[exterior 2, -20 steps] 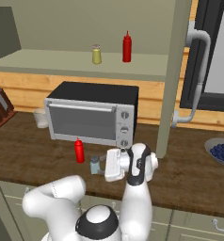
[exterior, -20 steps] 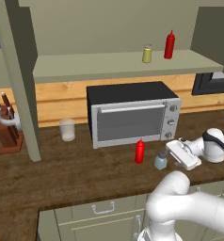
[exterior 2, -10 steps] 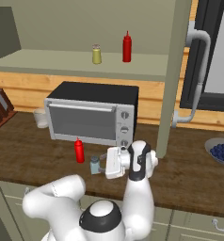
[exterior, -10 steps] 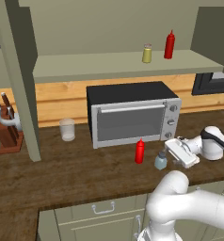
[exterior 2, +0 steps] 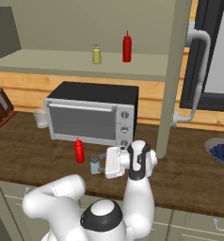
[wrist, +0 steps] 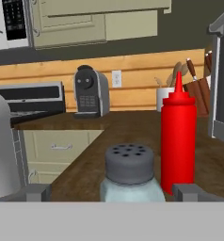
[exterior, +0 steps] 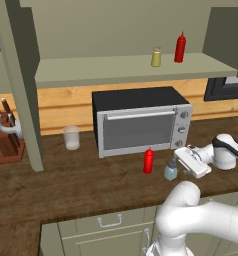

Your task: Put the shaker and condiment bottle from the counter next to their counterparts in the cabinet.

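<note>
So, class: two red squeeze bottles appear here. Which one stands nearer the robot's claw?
The red bottle on the counter, in front of the microwave beside the blue-grey shaker. The other red bottle stands up on the cabinet shelf, far above the claw.

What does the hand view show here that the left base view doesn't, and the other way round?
Hand view alone: a black coffee machine at the far backsplash. Left base view alone: the cabinet shelf holding the yellowish shaker and second red bottle, plus the microwave front. Both: the shaker and condiment bottle standing on the counter.
</note>
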Tool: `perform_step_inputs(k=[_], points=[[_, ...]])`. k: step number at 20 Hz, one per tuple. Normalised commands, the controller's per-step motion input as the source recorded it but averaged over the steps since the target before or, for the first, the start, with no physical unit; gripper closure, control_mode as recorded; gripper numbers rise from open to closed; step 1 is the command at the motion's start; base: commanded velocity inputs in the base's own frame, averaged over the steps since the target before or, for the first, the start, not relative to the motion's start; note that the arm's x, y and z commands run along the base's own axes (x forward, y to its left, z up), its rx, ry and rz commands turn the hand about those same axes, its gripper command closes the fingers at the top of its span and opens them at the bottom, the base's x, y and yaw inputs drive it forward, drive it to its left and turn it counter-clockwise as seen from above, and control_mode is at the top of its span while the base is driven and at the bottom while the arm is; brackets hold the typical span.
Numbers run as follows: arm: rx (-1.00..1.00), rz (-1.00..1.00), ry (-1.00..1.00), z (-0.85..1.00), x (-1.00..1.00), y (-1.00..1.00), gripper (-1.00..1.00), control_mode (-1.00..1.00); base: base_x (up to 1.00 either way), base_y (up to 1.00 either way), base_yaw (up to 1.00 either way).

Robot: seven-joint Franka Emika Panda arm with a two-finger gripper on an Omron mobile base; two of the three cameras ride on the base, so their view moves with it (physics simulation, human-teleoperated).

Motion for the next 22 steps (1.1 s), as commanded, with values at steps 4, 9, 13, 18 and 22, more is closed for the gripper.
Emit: perform_step_inputs(k=[4,9,13,18,22], points=[[0.00,0.00,0.00,0.00,0.00,0.08,-1.00,-1.00,0.00,0.00,0.00],[0.00,0.00,0.00,0.00,0.00,0.08,-1.00,-1.00,0.00,0.00,0.00],[0.00,0.00,0.00,0.00,0.00,0.11,-1.00,-1.00,0.00,0.00,0.00],[0.00,0.00,0.00,0.00,0.00,0.13,-1.00,-1.00,0.00,0.00,0.00],[0.00,0.00,0.00,0.00,0.00,0.13,-1.00,-1.00,0.00,0.00,0.00]])
